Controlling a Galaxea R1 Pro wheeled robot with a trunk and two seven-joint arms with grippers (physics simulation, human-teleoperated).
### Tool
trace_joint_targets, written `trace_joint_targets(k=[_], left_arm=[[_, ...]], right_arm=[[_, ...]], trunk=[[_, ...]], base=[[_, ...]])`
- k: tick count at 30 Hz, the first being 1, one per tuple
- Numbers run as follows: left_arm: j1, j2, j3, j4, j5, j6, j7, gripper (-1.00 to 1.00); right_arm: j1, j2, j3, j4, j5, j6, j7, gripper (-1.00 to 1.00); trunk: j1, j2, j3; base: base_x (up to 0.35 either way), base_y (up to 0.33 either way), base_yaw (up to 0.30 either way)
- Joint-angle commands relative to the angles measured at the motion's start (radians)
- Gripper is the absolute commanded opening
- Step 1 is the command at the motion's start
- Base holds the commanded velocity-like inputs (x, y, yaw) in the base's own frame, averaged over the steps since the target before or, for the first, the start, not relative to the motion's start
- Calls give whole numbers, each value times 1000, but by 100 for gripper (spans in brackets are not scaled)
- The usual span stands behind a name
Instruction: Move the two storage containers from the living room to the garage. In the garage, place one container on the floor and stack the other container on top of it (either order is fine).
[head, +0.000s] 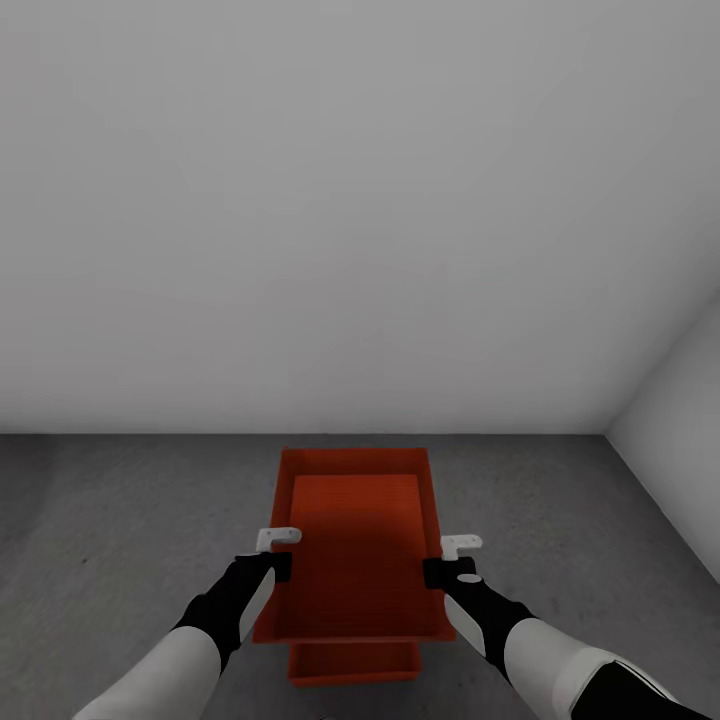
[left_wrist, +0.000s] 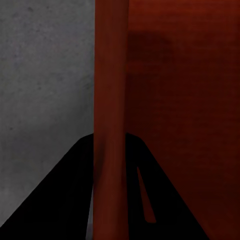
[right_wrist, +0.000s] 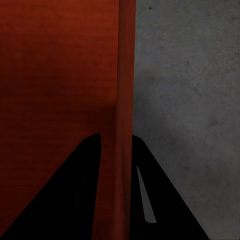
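I hold one orange-red storage container (head: 355, 560) between both arms over the dark grey concrete floor (head: 120, 520) of the garage. My left gripper (head: 272, 566) is shut on its left wall (left_wrist: 111, 75), which runs between the black fingers. My right gripper (head: 442, 572) is shut on its right wall (right_wrist: 125, 60) in the same way. The second storage container (head: 355, 662) lies directly beneath it, with just its near end showing past the held one. I cannot tell whether the two touch.
A plain pale grey wall (head: 360, 200) stands straight ahead, and a second wall (head: 680, 430) meets it in a corner at the right. Bare concrete (right_wrist: 190, 75) spreads on both sides of the containers.
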Motion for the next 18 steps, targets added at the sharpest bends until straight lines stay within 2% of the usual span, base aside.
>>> trace_joint_targets(k=[1, 18], left_arm=[[0, 5, -1, 8, -15, 10, 9, -100], [0, 5, -1, 9, -15, 10, 9, -100]], right_arm=[[-2, -24, -32, -3, 14, -9, -30, -100], [-2, -24, -32, -3, 15, -8, -30, -100]], trunk=[[0, -1, -3], [0, -1, -30]], base=[[0, 0, 0], [0, 0, 0]])
